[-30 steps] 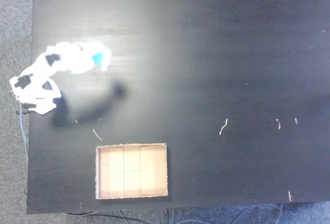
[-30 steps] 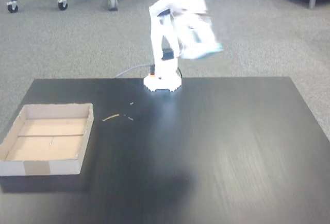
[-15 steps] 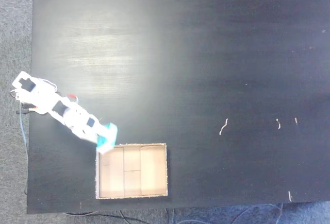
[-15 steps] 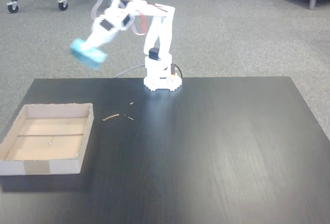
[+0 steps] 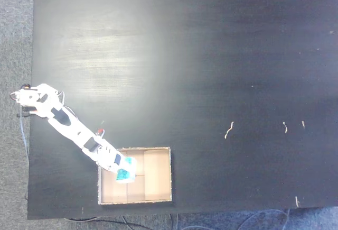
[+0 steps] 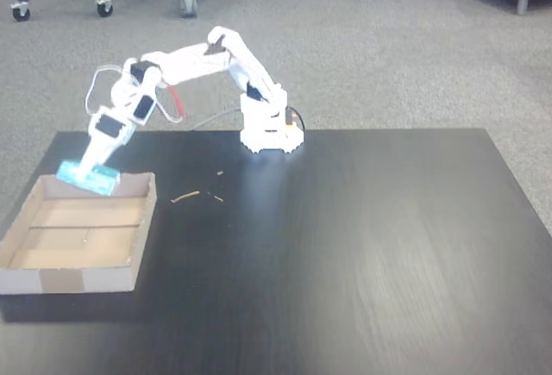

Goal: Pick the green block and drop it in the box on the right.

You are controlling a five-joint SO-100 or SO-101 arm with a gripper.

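Shallow rectangular tan cardboard box [image 6: 79, 233] sitting near far left corner of black table [image 6: 345, 237] in front-facing fixed view; in top-down fixed view, box [image 5: 156, 174] lying by table's bottom edge. Small teal-green rectangular block [image 6: 87, 177] hanging above box's far rim, not touching floor; from above, block [image 5: 124, 174] showing over box's left half. White gripper [image 6: 90, 169] pinching block, jaws closed around it, pointing down. White arm [image 6: 185, 60] reaching out from base [image 6: 271, 138] at table's far edge. Pale scraps [image 6: 185, 196] lying between base and box.

The box [image 5: 158, 174] floor lies open beneath, its low walls the sole obstacle nearby.
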